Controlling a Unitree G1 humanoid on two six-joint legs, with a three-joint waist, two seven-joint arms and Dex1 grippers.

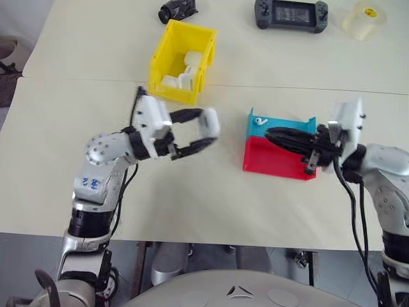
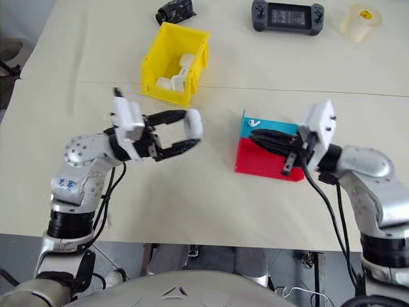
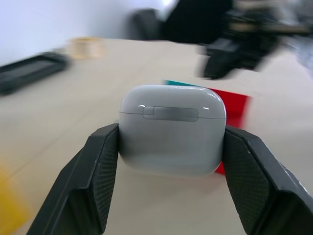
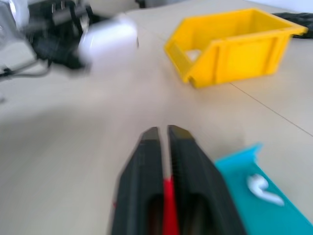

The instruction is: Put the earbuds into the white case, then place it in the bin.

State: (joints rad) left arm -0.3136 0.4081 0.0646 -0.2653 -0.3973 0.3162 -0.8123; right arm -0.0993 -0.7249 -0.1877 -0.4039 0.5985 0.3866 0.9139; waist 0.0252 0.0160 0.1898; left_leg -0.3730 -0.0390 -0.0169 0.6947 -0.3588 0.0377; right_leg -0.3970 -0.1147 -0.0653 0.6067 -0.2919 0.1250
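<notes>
The left gripper (image 1: 208, 132) was clamped on the white case (image 3: 172, 129). One black finger pressed on each side of it, and the lid was shut. The case was held up in the air over the tabletop (image 1: 192, 192), just in front of the yellow bin (image 1: 181, 61).

The bin stood on the tabletop nearer the far edge. It had some white things (image 1: 185, 71) inside.

The right gripper (image 4: 164, 133) hung over the red tray (image 1: 276, 160). Its two black fingers were almost together, with a thin gap between them, and they held nothing.

A blue tray (image 1: 281, 126) sat just behind the red one, touching it. One small white earbud (image 4: 262, 190) lay in the blue tray.

By the far edge lay a black game console (image 1: 291, 14), a roll of clear tape (image 1: 363, 19) and a small black thing (image 1: 177, 9).
</notes>
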